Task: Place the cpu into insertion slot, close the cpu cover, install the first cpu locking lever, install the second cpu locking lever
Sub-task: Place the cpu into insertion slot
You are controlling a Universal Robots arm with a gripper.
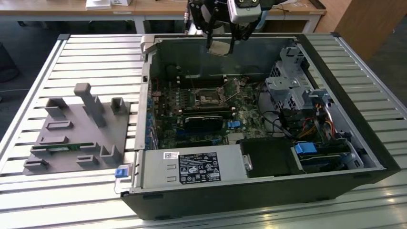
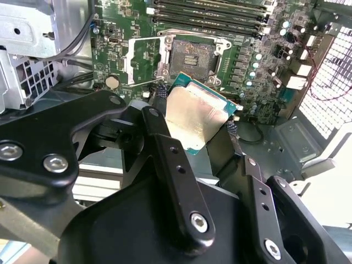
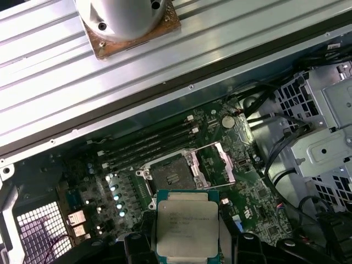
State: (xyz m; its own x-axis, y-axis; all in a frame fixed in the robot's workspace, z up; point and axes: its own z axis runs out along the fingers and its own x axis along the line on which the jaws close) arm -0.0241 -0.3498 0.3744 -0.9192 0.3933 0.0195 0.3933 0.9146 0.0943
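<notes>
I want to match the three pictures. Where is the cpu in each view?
Exterior view: top centre, cpu held by the end effector.
Second wrist view: cpu, tilted, just short of the insertion slot.
First wrist view: cpu, metal top showing, near the slot.
Shared landmark: the insertion slot.

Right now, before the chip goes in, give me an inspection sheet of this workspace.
Surface: slatted silver metal table, bearing an open black computer case.
Job's things: silver-topped square cpu held above the green board; dark square insertion slot empty; silvery frame cpu cover flipped open beside it.
Clutter: grey moulded fixture block at the exterior view's left.
Claw: black claw shut on the cpu.
Cables: black and coloured bundle inside the case.
Surroundings: wooden desks behind.
</notes>
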